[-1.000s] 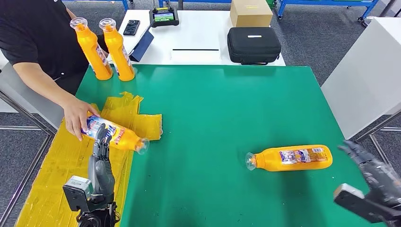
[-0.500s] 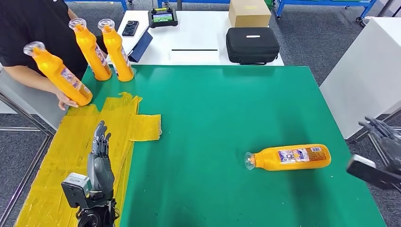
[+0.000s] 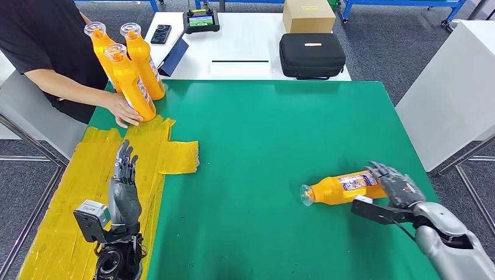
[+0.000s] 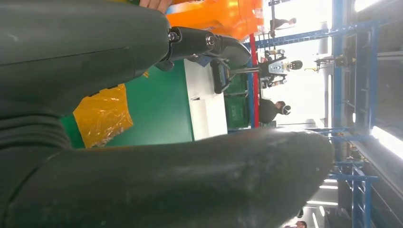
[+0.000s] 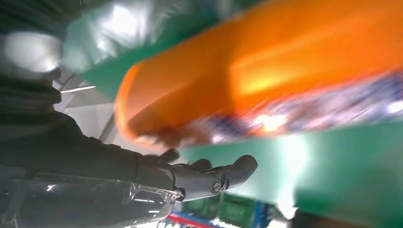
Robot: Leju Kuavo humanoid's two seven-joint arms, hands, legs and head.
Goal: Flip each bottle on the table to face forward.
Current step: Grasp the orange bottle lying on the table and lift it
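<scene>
An orange bottle lies on its side on the green table, cap towards my left, label up. My right hand lies at its base end, fingers spread over the bottle; the right wrist view shows the blurred bottle just beyond the extended fingers, not closed round it. My left hand stands open, fingers straight, over the yellow sheet. A person's hand steadies an upright orange bottle beside two more upright bottles at the table's far left corner.
The person in a black shirt stands at the far left. Behind the green table a white table carries a black case, a cardboard box, a controller and a phone. A white cabinet stands at the right.
The person carried the third bottle to the far left corner and stood it upright by the other two. My right hand moved in from the right edge to the lying bottle's base.
</scene>
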